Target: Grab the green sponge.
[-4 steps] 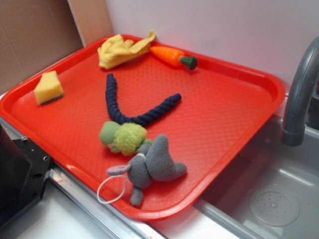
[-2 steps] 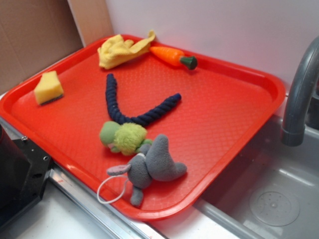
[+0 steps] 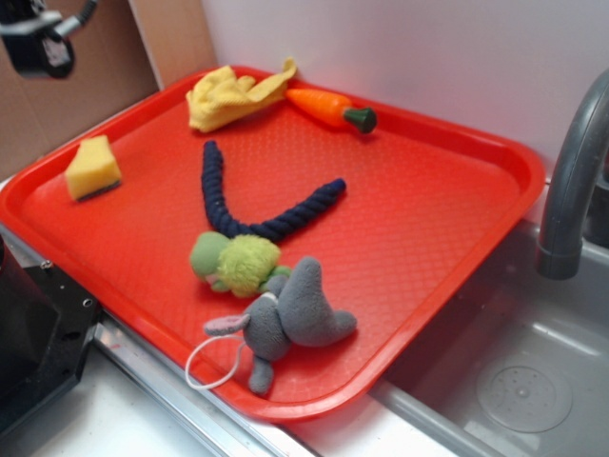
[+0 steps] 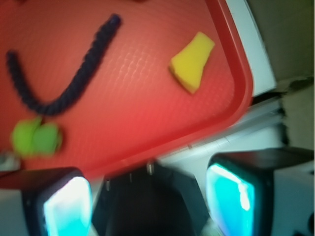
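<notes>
The green sponge (image 3: 92, 168) is a small yellow foam wedge lying at the left side of the red tray (image 3: 447, 200); the wrist view shows the green sponge (image 4: 192, 61) near the tray's right rim. My gripper (image 3: 43, 43) enters at the top-left corner of the exterior view, well above and behind the sponge, only partly in frame. In the wrist view my gripper (image 4: 147, 199) stands open, its two fingertips wide apart with nothing between them.
On the tray lie a yellow cloth (image 3: 228, 93), a toy carrot (image 3: 331, 108), a dark blue rope (image 3: 249, 200), a fuzzy green plush (image 3: 236, 262) and a grey plush (image 3: 290, 319). A grey faucet (image 3: 571, 181) and sink stand at right; a black box (image 3: 38, 328) sits at lower left.
My gripper has come into the exterior view at the top-left corner, where it was absent before. Nothing on the tray has moved.
</notes>
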Tool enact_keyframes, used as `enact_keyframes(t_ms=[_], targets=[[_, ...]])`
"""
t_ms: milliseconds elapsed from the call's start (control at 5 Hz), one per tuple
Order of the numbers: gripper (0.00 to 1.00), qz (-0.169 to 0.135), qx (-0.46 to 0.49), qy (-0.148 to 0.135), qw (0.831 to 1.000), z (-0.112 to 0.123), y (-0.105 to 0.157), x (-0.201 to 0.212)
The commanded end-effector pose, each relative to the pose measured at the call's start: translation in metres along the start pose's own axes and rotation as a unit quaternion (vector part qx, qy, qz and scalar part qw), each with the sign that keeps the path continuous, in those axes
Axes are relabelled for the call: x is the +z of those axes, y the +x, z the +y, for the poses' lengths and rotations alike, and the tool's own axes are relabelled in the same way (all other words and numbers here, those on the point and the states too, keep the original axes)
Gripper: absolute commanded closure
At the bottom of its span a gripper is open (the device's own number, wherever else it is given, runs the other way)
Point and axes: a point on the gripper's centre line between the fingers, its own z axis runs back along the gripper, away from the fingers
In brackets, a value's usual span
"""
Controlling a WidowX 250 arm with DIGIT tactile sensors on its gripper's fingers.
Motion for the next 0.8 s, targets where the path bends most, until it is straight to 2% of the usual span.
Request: enact_keyframes(t_ms=[0,400,600], targets=[[0.0,-0.032,0.118,0.013,0.992,0.024,0.001,-0.019],[0.0,-0.032,0.118,0.013,0.992,0.024,0.001,-0.019],[0.0,-0.036,0.149,0.047,0.987,0.027,0.026,-0.056]])
